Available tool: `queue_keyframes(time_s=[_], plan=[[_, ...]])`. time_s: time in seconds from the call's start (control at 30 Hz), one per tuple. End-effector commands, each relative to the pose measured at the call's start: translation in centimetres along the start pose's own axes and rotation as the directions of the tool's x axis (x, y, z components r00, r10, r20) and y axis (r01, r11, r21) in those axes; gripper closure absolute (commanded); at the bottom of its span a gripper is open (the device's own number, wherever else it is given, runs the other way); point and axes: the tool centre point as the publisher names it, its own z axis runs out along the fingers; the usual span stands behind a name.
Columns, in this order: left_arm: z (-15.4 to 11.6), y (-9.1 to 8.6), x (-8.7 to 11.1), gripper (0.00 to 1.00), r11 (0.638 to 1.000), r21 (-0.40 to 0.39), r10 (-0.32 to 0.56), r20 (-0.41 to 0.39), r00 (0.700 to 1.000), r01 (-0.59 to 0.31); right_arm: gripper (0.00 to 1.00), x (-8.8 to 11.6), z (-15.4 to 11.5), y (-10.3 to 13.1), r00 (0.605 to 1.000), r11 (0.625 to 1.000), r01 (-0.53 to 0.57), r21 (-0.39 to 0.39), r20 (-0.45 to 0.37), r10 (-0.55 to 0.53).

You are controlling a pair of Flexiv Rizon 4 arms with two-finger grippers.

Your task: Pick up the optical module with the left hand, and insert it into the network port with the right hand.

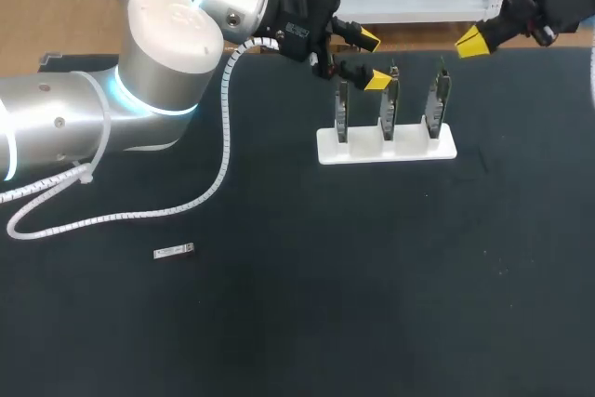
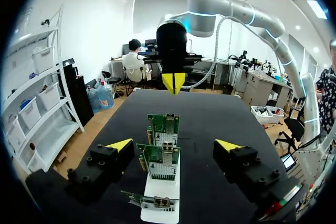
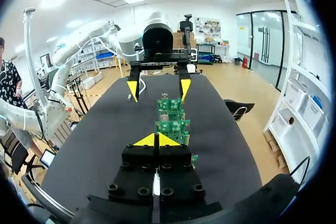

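Observation:
The optical module [image 1: 174, 250], a small silver bar, lies flat on the dark table at the front left, far from both grippers. Three green network cards [image 1: 388, 104] stand upright in a white stand [image 1: 386, 146] at the back middle. My left gripper [image 1: 372, 59] hangs open just over the stand's left end. In the left wrist view its fingers [image 2: 121, 144] straddle the row of cards [image 2: 160, 161] without touching them. My right gripper [image 1: 474, 41] is shut and empty, off the stand's far right end. In its own view it [image 3: 156, 140] faces along the cards [image 3: 172, 127].
A white coiled cable [image 1: 139, 211] from my left arm loops onto the table at the left, a little behind the module. The left arm's big silver body [image 1: 139, 81] covers the table's back left corner.

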Motion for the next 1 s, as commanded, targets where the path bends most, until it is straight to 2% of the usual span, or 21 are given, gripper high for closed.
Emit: queue_keyframes(time_s=[0.03, 0.37, 0.77, 0.8, 0.83, 0.87, 1.0], plan=[[0.1, 0.2, -0.1, 0.00, 1.000, 0.003, -0.002, -0.006, 1.000, 0.002, 1.00, 0.5, -0.8, -0.9, 1.000, 1.000, 0.003, -0.025, 0.004, -0.003], [0.1, 0.2, -0.1, 0.00, 1.000, 0.003, -0.002, -0.006, 1.000, 0.002, 1.00, 1.4, -1.1, -0.9, 1.000, 0.998, 0.003, -0.065, -0.014, -0.004], [0.1, 0.2, -0.1, 0.00, 1.000, 0.003, -0.002, -0.006, 1.000, 0.002, 1.00, 1.5, -1.1, -0.6, 1.000, 1.000, -0.003, -0.027, -0.024, 0.002], [0.1, 0.2, -0.1, 0.00, 1.000, 0.003, -0.002, -0.006, 1.000, 0.002, 0.98, 1.5, -1.1, -0.6, 1.000, 1.000, -0.005, -0.028, -0.023, 0.004], [0.1, 0.2, -0.1, 0.00, 1.000, 0.003, -0.002, -0.006, 1.000, 0.002, 0.07, 1.4, -1.0, -0.6, 0.999, 1.000, -0.008, 0.006, -0.037, 0.008], [0.1, 0.2, -0.1, 0.00, 1.000, 0.003, -0.002, -0.006, 1.000, 0.002, 0.00, 1.4, -1.0, -0.6, 0.999, 1.000, -0.008, 0.006, -0.037, 0.008], [0.1, 0.2, -0.1, 0.00, 1.000, 0.003, -0.002, -0.006, 1.000, 0.002, 0.00, 1.4, -1.0, -0.6, 0.999, 1.000, -0.008, 0.006, -0.037, 0.008]])
